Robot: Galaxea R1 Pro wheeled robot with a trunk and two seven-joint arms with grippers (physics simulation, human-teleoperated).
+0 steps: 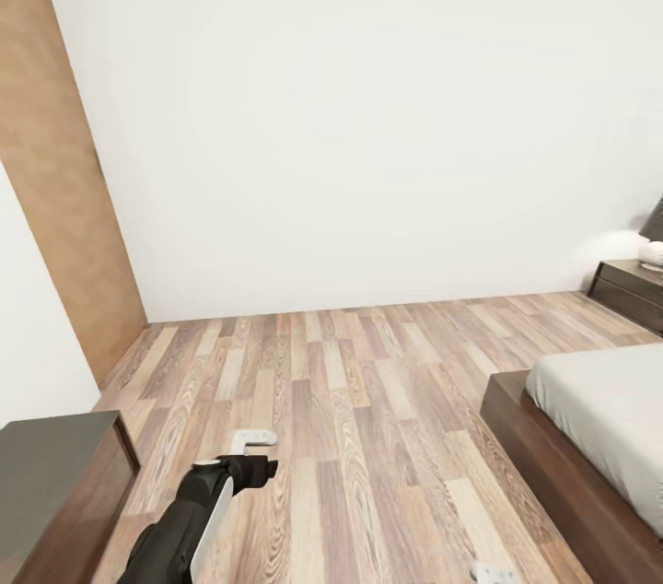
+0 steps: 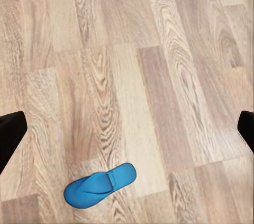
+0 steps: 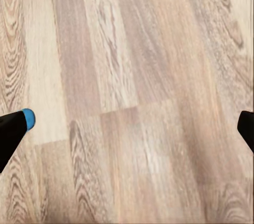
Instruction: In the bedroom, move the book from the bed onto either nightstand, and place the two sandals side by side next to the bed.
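Left fingers (image 2: 127, 128) spread apart above the floor (image 2: 159, 65), a blue sandal (image 2: 99, 185) lying at six o'clock; right fingers (image 3: 127, 128) apart too; bed (image 1: 599, 409) at four o'clock

Left arm, black with a white panel (image 1: 189, 519), reaches forward low in the head view, wrist bent so its tool points down. Left wrist view: black two-fingered left tool (image 2: 127, 131), fingers spread wide, nothing between them. Right wrist view: black two-fingered right tool (image 3: 127, 128), likewise spread wide, empty.
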